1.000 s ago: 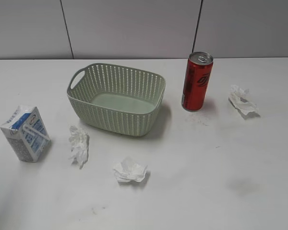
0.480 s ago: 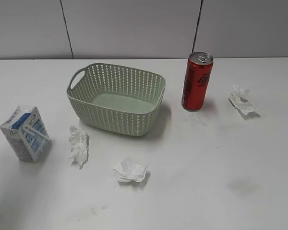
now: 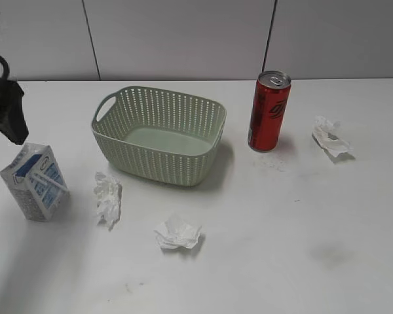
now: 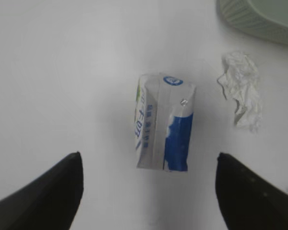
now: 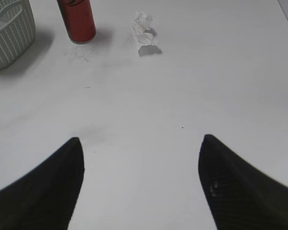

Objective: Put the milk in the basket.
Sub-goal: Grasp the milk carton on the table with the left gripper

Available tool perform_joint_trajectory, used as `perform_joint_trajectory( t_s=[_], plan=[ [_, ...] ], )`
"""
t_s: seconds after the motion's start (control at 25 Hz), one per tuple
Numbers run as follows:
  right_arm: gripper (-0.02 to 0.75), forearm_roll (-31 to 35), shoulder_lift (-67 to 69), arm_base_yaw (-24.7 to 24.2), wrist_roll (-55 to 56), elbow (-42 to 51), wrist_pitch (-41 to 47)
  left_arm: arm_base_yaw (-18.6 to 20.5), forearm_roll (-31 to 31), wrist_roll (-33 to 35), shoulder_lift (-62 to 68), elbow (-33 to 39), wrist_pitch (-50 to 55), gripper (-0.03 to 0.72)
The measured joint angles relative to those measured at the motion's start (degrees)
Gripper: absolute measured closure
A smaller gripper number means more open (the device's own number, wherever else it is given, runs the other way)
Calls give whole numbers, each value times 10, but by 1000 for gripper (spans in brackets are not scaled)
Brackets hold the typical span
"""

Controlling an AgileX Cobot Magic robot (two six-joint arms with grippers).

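Observation:
The milk (image 3: 35, 182), a small white carton with blue panels, stands on the white table at the left; it also shows in the left wrist view (image 4: 164, 122). The pale green basket (image 3: 160, 135) sits empty in the middle back, its corner in the left wrist view (image 4: 259, 17) and right wrist view (image 5: 9, 33). My left gripper (image 4: 149, 160) is open above the milk, apart from it; in the exterior view it (image 3: 6, 111) enters at the far left. My right gripper (image 5: 141, 143) is open and empty over bare table, out of the exterior view.
A red can (image 3: 269, 111) stands right of the basket. Crumpled tissues lie beside the milk (image 3: 108, 198), in front of the basket (image 3: 177, 233) and at the far right (image 3: 330, 136). A grey wall runs behind the table.
My left gripper has come into the exterior view at the far left, above the milk. Nothing else has moved.

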Motion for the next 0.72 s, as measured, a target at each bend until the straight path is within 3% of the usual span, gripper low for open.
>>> perform_joint_trajectory(
  t_s=[0.24, 0.72],
  plan=[
    [150, 0, 0, 0, 0, 0, 0, -24, 13, 0, 51, 0, -24, 28],
    [150, 0, 0, 0, 0, 0, 0, -26, 25, 0, 149, -1, -81, 28]
  ],
)
